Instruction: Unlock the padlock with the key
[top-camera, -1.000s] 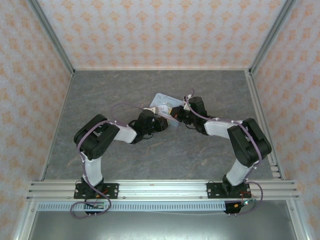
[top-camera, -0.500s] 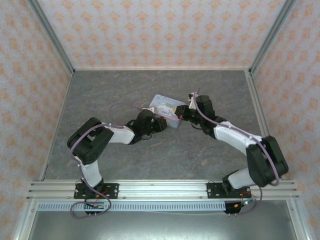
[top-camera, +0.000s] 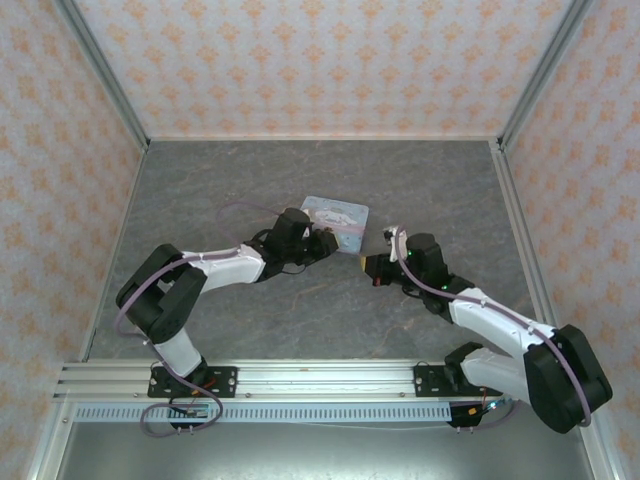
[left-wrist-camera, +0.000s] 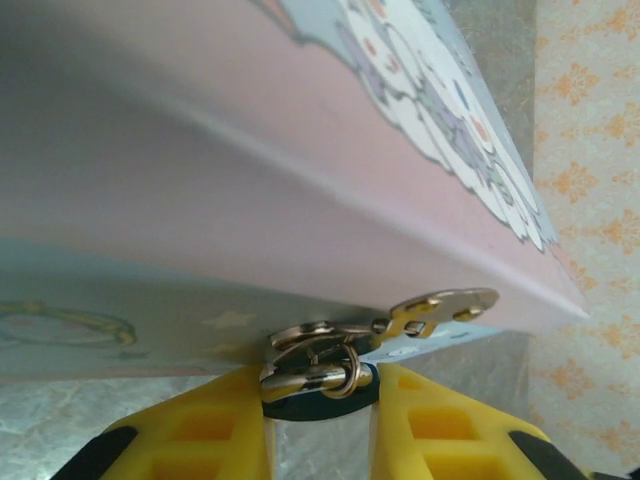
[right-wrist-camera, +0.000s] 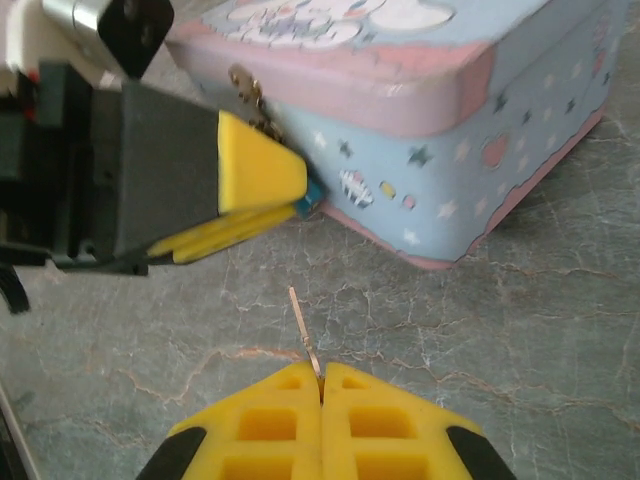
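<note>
A grey marbled table (top-camera: 250, 320) stands inside a booth with patterned walls. Seen from above, two robot arms reach in from the near edge toward a pale blue and pink tin box (top-camera: 337, 212) near the middle. The box has a cartoon animal on its lid and small stars on its blue side wall. The left gripper (left-wrist-camera: 320, 400) sits against the front of the box. Its two yellow fingers pinch the padlock (left-wrist-camera: 322, 388), a tiny dark teal lock wedged between them and touching both. Silver metal loops (left-wrist-camera: 305, 372) just above the lock link it to a brass-coloured hasp (left-wrist-camera: 440, 305) that juts out from under the rim of the pink lid. The right gripper (right-wrist-camera: 322, 380) is near the box but apart from it, on the side toward the right arm. Its yellow fingers are pressed together on the key (right-wrist-camera: 303, 322), a thin metal blade that sticks out from between the fingertips. The key points toward the padlock, with a stretch of bare table between its tip and the lock.
</note>
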